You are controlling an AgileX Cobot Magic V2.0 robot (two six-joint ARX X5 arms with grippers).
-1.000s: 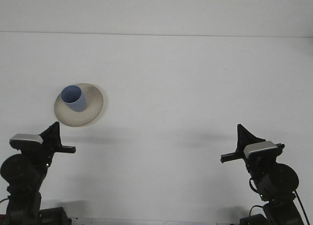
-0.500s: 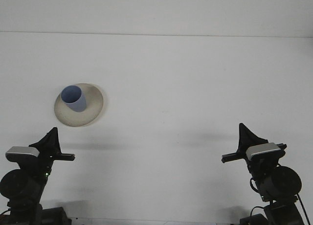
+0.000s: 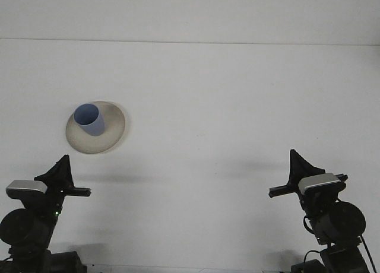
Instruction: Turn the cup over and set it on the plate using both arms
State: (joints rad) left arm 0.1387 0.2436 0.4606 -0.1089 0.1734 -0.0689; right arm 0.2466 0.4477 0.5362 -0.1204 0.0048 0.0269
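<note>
The blue cup [image 3: 89,119] stands on the beige plate [image 3: 113,133], a little toward the plate's far-left part, with its open mouth facing up and its narrower base down on the dish. Its long axis runs near enough vertical; it looks slightly leaned toward the camera, but that may only be the angle of view. From where things lie, the job looks finished or all but finished: the cup is mouth-up and resting on the plate, and nothing is holding it. The plate sits on the left side of the white table [image 3: 225,107], well out from the near edge. Both arms are low at the near edge and well apart from the plate. The left gripper [image 3: 59,172] is nearer the plate, just this side of it, and holds nothing; the right gripper [image 3: 300,169] is far across the table, also with nothing in it. Each shows as a dark pointed shape seen edge-on, so I cannot tell whether either one is spread or closed. What remains, I'd judge, is only for the arms to settle.
</note>
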